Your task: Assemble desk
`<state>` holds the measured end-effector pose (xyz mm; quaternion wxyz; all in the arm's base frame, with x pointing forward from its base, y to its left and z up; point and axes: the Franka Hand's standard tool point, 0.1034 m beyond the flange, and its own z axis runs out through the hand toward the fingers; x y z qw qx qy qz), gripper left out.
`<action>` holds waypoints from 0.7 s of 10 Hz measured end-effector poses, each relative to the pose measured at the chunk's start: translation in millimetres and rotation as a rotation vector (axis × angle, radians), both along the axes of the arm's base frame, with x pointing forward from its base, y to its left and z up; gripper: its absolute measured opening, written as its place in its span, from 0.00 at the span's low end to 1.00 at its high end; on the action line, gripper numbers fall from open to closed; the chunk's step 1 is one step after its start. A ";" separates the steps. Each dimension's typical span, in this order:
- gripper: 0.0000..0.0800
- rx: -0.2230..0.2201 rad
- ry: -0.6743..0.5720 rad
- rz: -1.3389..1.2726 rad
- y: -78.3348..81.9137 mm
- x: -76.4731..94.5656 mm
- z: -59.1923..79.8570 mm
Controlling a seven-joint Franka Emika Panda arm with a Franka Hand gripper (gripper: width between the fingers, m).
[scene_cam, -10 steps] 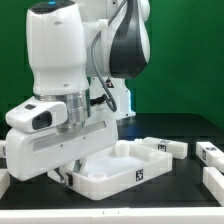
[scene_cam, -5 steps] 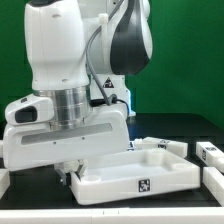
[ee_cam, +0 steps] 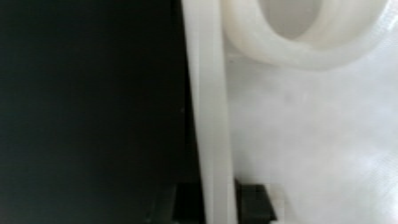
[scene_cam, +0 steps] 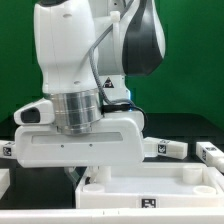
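The desk's white rimmed tabletop (scene_cam: 165,188) sits low in the exterior view's right half, with a tag on its front wall. My gripper (scene_cam: 84,174) is at its left end, the fingertips showing below the broad white hand. In the wrist view the gripper (ee_cam: 217,200) is shut on the tabletop's thin upright rim wall (ee_cam: 210,100), with a dark finger (ee_cam: 256,199) on each side of it. A rounded white socket (ee_cam: 294,45) shows inside the panel. A white leg (scene_cam: 166,147) with a tag lies behind the tabletop.
Another tagged white leg (scene_cam: 210,152) lies at the exterior view's right edge, and a further tagged part (scene_cam: 6,151) at its left edge. The black table (scene_cam: 40,205) runs to the front. A green wall stands behind the arm.
The arm and the held tabletop have moved toward the exterior view's right and nearer the camera. The tabletop now fills the lower right, and the gripper has closed on its rim.
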<state>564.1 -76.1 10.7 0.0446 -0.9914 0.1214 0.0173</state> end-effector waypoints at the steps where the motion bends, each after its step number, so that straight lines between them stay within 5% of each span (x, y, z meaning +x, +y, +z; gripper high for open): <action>1: 0.06 -0.011 0.001 0.025 1.1 4.0 -2.6; 3: 0.06 -0.032 0.011 0.118 6.1 23.8 -3.5; 6: 0.06 -0.046 0.063 0.179 6.5 26.1 -3.4; 7: 0.16 -0.045 0.063 0.178 7.1 26.0 -3.5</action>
